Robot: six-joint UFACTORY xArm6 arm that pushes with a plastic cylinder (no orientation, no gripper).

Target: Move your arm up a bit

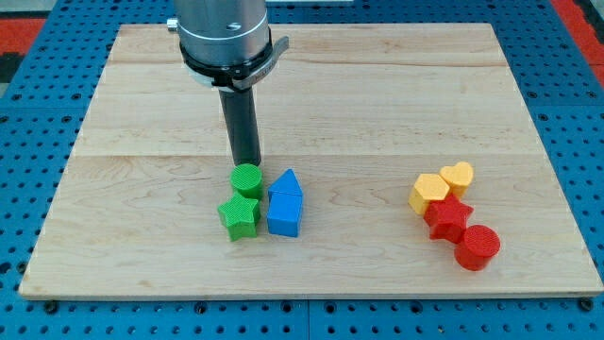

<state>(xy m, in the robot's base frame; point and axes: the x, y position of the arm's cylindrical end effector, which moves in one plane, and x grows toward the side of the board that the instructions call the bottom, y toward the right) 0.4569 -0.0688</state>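
Observation:
My tip (247, 164) rests on the wooden board (142, 113) just above the green cylinder (246, 179), touching or almost touching its top edge. Below the cylinder lies a green star (239, 217). To their right are two blue blocks, an upper one (287, 183) and a lower one (284, 214), pressed together. At the view's right sits a second cluster: a yellow hexagon (428, 193), a yellow heart (458, 176), a red star (447, 218) and a red cylinder (477, 247).
The board lies on a blue perforated table (38, 151). The arm's grey body (225, 33) hangs over the board's top middle.

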